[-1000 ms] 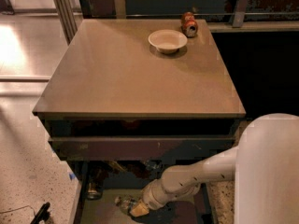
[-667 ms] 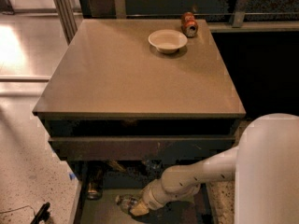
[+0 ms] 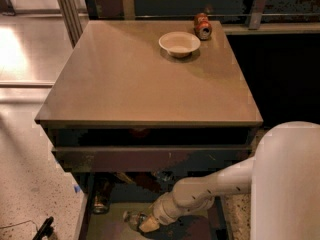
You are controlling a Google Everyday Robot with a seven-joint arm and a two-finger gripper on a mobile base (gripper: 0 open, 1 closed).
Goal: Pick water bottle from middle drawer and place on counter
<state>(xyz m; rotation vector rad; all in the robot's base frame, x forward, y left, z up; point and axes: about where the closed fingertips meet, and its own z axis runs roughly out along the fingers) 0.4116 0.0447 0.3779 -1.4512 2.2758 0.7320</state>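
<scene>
Grasp step is in hand, judging from the camera view. The gripper [image 3: 145, 224] sits low inside the open middle drawer [image 3: 84, 219], right against the water bottle [image 3: 131, 219] on the drawer floor. Whether it is clamped on the bottle cannot be told. A dark can [image 3: 100, 202] sits further left. The next move calls for a lift clear of the drawer, then placement on the counter [image 3: 140, 84], away from the bowl [image 3: 179, 43] and red soda can [image 3: 202, 26].
</scene>
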